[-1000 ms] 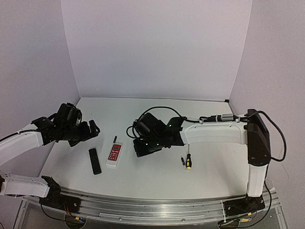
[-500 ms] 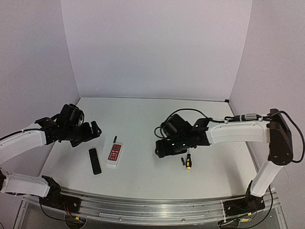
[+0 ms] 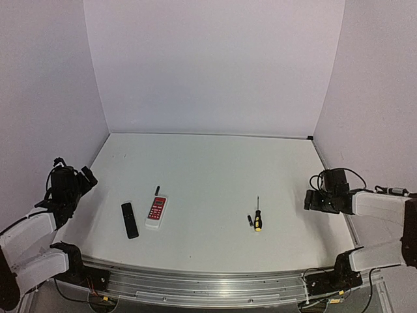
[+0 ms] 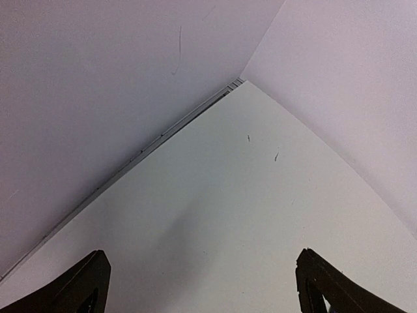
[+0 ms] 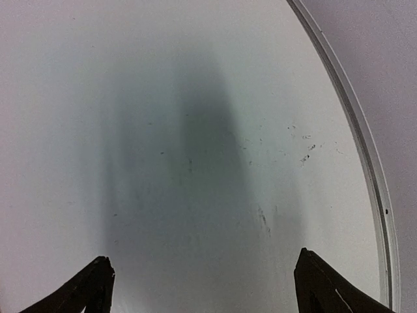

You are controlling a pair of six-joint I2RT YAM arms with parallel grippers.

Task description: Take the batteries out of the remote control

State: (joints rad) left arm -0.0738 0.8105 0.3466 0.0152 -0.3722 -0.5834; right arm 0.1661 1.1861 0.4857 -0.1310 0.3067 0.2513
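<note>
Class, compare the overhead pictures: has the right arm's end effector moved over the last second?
Yes. The right end effector has swung rightward, from left of the screwdriver to well right of it, near the right edge of the table.

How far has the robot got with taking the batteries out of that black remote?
Done: one small dark battery lies on the table beside the screwdriver, apart from the black remote. In hand: nothing. The left gripper and right gripper are open and empty, out at the table's sides. Left: unclear, since the view is too small to tell whether another battery sits inside the remote.
</note>
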